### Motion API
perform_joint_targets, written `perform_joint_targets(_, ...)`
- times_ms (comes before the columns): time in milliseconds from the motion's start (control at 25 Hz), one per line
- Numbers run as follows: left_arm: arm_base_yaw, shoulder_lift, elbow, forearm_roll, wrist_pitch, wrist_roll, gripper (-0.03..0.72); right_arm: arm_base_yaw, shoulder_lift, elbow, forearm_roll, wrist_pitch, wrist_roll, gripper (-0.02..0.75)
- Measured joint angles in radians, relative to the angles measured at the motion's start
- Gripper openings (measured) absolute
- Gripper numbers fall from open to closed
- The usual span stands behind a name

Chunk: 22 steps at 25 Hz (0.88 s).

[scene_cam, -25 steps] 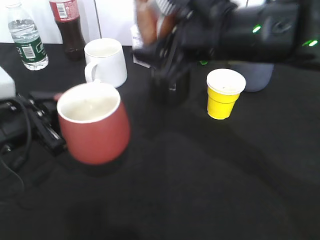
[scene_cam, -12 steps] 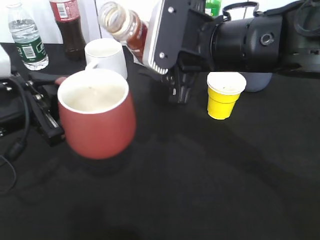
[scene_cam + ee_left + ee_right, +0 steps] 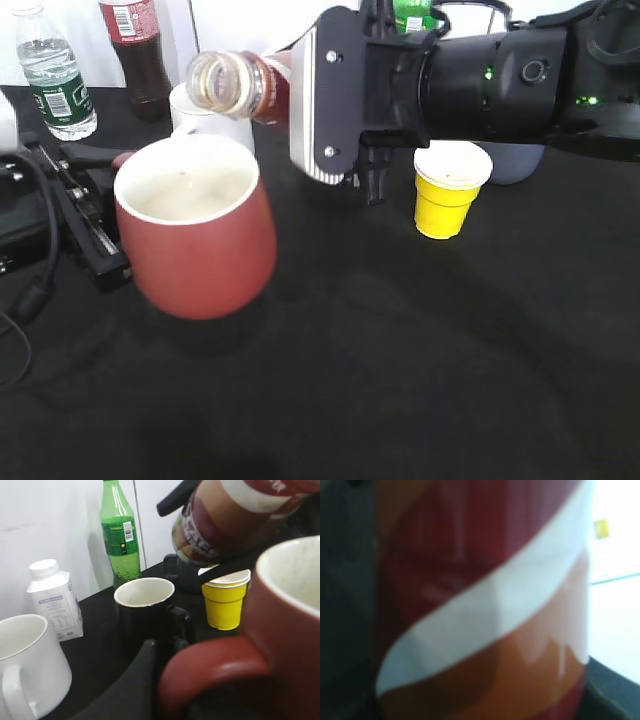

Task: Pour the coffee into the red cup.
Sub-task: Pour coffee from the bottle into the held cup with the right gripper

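Observation:
The red cup (image 3: pixel 197 245) is at the left, lifted off the table and tilted a little. Its white inside shows no brown liquid. My left gripper (image 3: pixel 98 195) is shut on its loop handle (image 3: pixel 215 665). My right gripper (image 3: pixel 312 92) is shut on the coffee bottle (image 3: pixel 250 85), whose brown-red-white label fills the right wrist view (image 3: pixel 485 605). The bottle lies almost level, uncapped, with its open mouth (image 3: pixel 212 80) above the cup's far rim. I see no stream leaving it. The bottle also shows in the left wrist view (image 3: pixel 230 515).
A white mug (image 3: pixel 228 125) stands behind the red cup, and a yellow paper cup (image 3: pixel 448 195) to the right. A water bottle (image 3: pixel 55 75) and cola bottle (image 3: pixel 135 50) stand at back left. A black mug (image 3: pixel 145 605), carton (image 3: pixel 52 600) and green bottle (image 3: pixel 119 535) stand behind.
My right arm tipped the bottle from a steep slant to nearly level, lowering its mouth toward the cup. The red cup rose slightly.

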<state>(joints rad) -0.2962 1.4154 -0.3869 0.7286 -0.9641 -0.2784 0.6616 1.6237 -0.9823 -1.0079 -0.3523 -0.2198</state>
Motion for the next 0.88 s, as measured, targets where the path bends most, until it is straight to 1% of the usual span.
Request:
perform_joint_targets(40, 0.0, 0.0, 0.0, 0.004, 0.0, -0.002, 0.064, 0.0, 0.0, 0.0, 0.015, -0.001, -0.028, 0.533)
perform_joint_targets(160, 0.0, 0.0, 0.0, 0.017, 0.0, -0.003, 0.064, 0.0, 0.0, 0.0, 0.11, -0.001, -0.174, 0.533)
perform_joint_targets(360, 0.0, 0.0, 0.0, 0.026, 0.0, -0.003, 0.064, 0.0, 0.0, 0.0, 0.132, -0.02, -0.261, 0.533)
perform_joint_targets(480, 0.0, 0.0, 0.0, 0.033, 0.0, -0.003, 0.064, 0.0, 0.0, 0.0, 0.202, -0.026, -0.384, 0.533)
perform_joint_targets(680, 0.0, 0.0, 0.0, 0.07, -0.023, -0.003, 0.064, 0.0, 0.0, 0.0, 0.218, -0.045, -0.467, 0.533)
perform_joint_targets(880, 0.0, 0.0, 0.0, 0.07, -0.023, -0.003, 0.064, 0.0, 0.0, 0.0, 0.22, -0.046, -0.533, 0.533)
